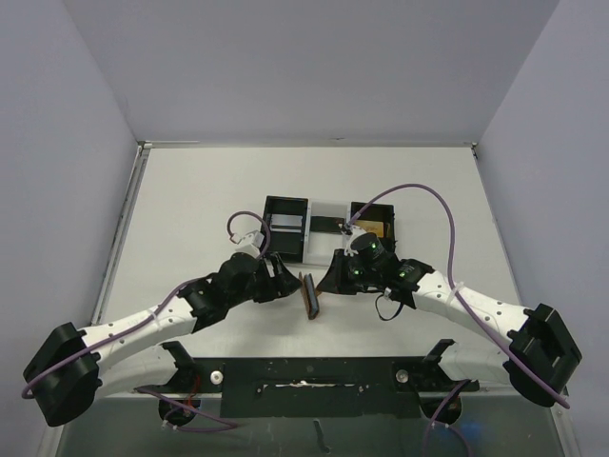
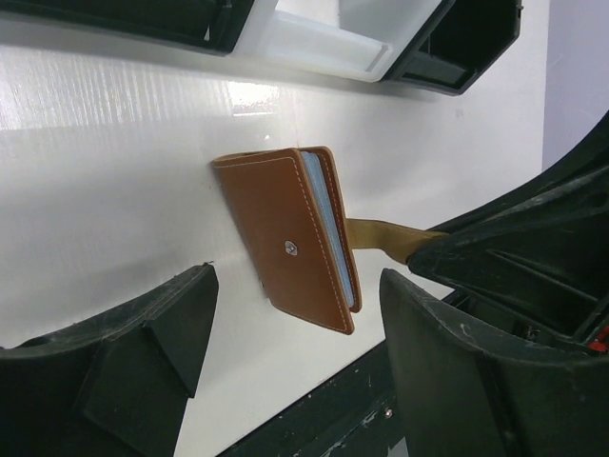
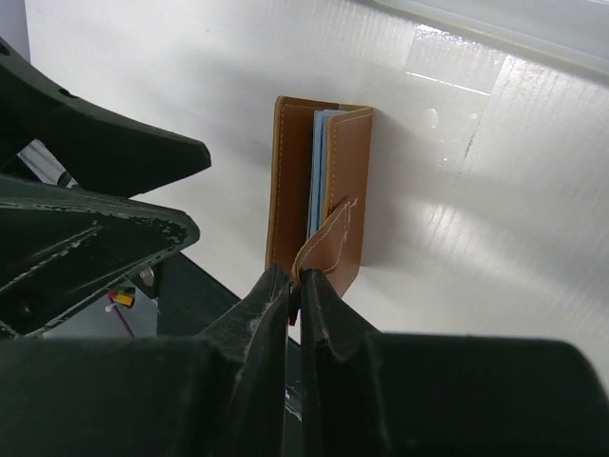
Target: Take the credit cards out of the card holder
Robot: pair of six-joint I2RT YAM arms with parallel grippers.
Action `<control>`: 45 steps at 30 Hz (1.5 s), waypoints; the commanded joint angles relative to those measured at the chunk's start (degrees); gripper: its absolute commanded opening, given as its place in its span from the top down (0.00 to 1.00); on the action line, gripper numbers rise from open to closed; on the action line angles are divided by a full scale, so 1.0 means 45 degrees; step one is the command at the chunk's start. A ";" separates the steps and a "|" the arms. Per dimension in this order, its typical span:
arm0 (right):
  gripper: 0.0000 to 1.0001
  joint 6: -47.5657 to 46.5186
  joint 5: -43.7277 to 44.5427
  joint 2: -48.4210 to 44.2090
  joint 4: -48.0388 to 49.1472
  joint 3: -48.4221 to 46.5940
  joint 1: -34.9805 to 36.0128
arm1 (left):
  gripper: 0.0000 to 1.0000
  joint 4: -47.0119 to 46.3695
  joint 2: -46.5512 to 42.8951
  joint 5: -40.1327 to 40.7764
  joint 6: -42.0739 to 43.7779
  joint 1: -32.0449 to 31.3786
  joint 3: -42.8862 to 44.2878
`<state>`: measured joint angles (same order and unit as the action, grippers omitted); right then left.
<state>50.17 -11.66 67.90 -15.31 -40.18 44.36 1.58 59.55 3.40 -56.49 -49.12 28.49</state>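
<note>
The brown leather card holder (image 1: 309, 297) stands on edge on the white table between my two grippers, nearly closed. In the left wrist view the card holder (image 2: 285, 243) shows its snap stud and blue-grey pocket edges. Its snap tab (image 2: 385, 236) stretches sideways to my right gripper. My right gripper (image 3: 303, 281) is shut on the end of that tab, just to the right of the card holder (image 3: 285, 181). My left gripper (image 2: 295, 352) is open, its fingers just left of the holder without touching it. The credit cards are hidden inside.
A black-and-white three-compartment tray (image 1: 328, 227) sits just beyond the grippers, something brown in its right compartment. The tray (image 2: 324, 43) fills the top of the left wrist view. The dark base rail (image 1: 314, 376) runs along the near edge.
</note>
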 commanded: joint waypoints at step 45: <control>0.94 0.1162 0.2090 -0.0900 0.0709 0.3671 -0.1387 | 0.42 -0.1487 0.1923 -0.2004 0.1328 0.0267 0.1008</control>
<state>57.25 -3.33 63.13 -15.77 -22.33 38.65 1.26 64.47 -1.89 -53.15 -48.16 29.02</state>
